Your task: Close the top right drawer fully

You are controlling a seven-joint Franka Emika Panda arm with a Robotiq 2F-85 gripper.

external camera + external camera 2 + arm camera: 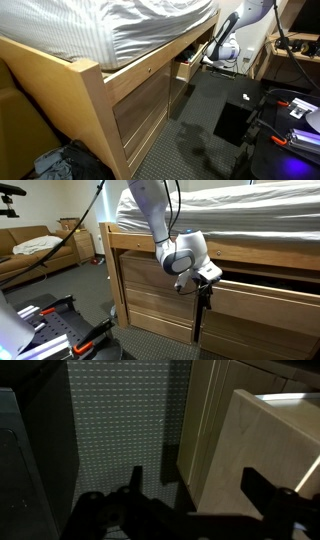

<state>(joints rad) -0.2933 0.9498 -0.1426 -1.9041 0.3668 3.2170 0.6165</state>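
— Your gripper (215, 56), in an exterior view, hangs at the end of the arm (238, 22), near the far end of the bed frame (95, 90) and just beside the top right drawer (187, 69). From here I cannot tell how wide its fingers stand.

— And the drawer itself?

— It sticks out of the frame over the dark carpet (190, 120), its shadowed inside showing above the pale front. Striped bedding (130, 25) lies on the bed above, and a black box stands on the floor, well apart.

— Seen from the front of the frame?

— In an exterior view your gripper (204, 295) points downward before the frame, below the white wrist (180, 255). The top right drawer (255, 305) runs off to the right of it, a dark gap above its front. Whether you touch the wood, I cannot tell. A couch (30, 248) stands in the background, well apart.

— And the wrist view?

— There your gripper (195, 505) is spread wide with nothing gripped. One dark finger (130, 485) shows over the carpet (120, 420). Its partner sits low at the right, in front of the pale flat face of the top right drawer (255, 445). The drawer's near vertical edge falls between the two fingers in the picture. The taller light-wood panel (205, 410) stands behind it.
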